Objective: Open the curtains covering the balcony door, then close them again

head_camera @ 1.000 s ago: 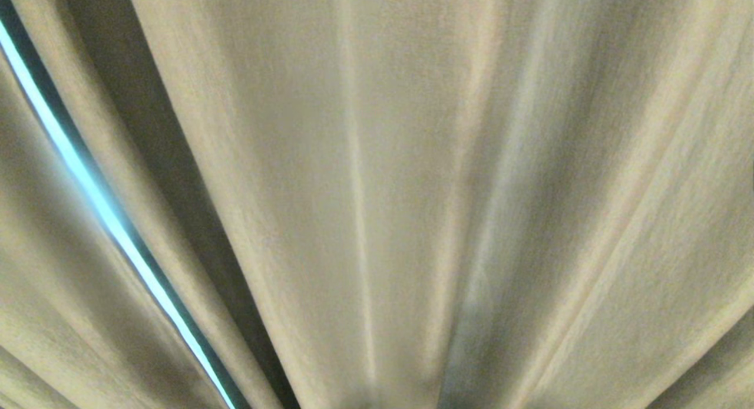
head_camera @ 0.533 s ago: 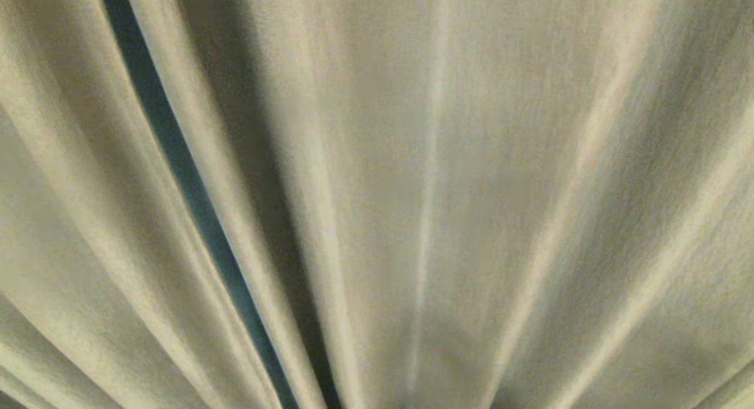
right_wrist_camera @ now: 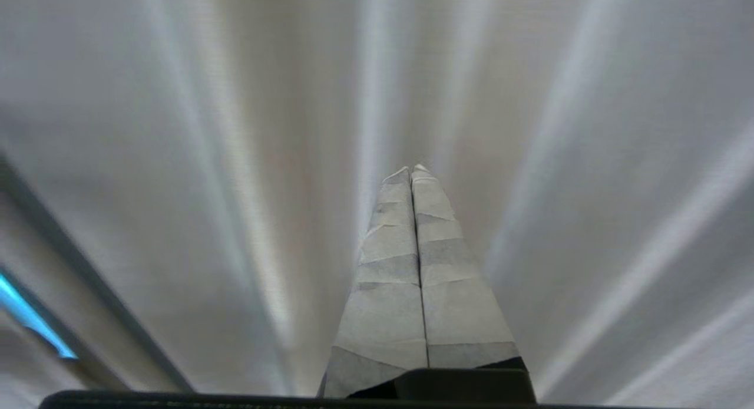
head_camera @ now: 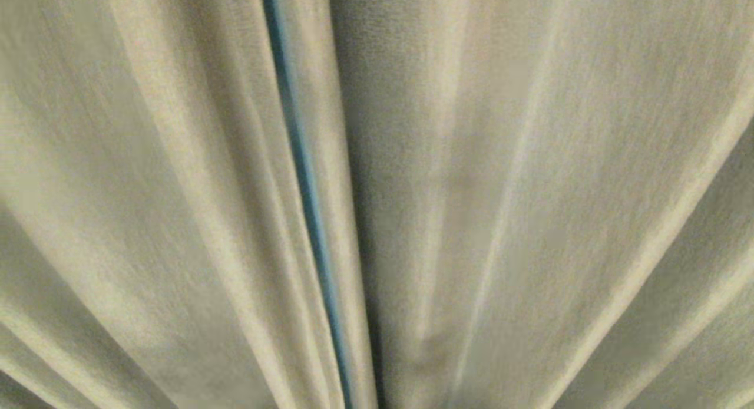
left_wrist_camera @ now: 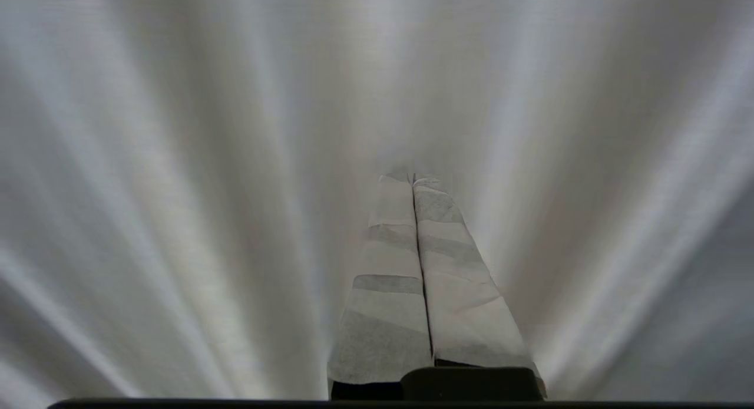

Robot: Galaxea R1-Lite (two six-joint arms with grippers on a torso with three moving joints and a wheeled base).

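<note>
The curtains [head_camera: 530, 191] fill the whole head view as pale cream fabric in long folds, very close to the camera. A thin blue slit [head_camera: 303, 179] runs down between two panels, left of the middle. The balcony door is hidden behind the fabric. Neither gripper shows in the head view. In the left wrist view my left gripper [left_wrist_camera: 413, 178] is shut, its tape-wrapped fingers pressed together, tips right at the curtains [left_wrist_camera: 177, 191]. My right gripper [right_wrist_camera: 412, 170] is shut too, empty, pointing at the curtains [right_wrist_camera: 589, 161].
A blue strip of light [right_wrist_camera: 29, 317] beside a dark fold edge [right_wrist_camera: 88, 279] shows low at one side of the right wrist view. Fabric surrounds everything in all three views.
The whole head picture has shifted: the blue slit has slid from the far left to near the middle and grown narrower and dimmer. The camera moved leftward along the curtains.
</note>
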